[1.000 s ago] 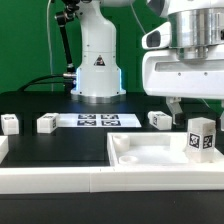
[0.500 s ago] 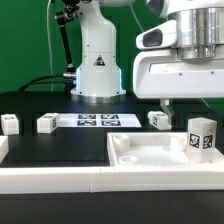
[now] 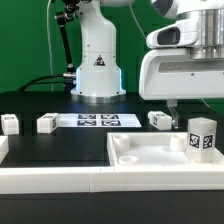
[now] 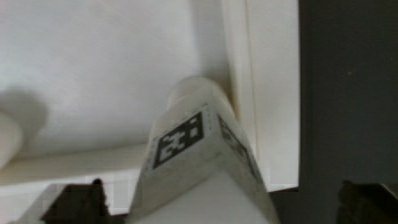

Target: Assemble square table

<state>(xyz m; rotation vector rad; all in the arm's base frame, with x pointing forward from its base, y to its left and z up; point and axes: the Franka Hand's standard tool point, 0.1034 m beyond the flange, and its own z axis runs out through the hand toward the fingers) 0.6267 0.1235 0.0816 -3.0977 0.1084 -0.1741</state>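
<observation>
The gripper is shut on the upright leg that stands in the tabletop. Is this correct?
Not quite. The gripper is open: in the wrist view its fingers stand clear of the upright leg. The leg does stand in the tabletop.

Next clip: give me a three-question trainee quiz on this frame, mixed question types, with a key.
1. True or false: the tool grips the upright leg.
2. How many others lie on the black table, outside the tabletop?
3. The upright leg is: A lying on the black table; B standing in the tabletop; C lifted in the air.
Key: 1 false, the tool is open above it; 2 three loose legs; 3 B.
</observation>
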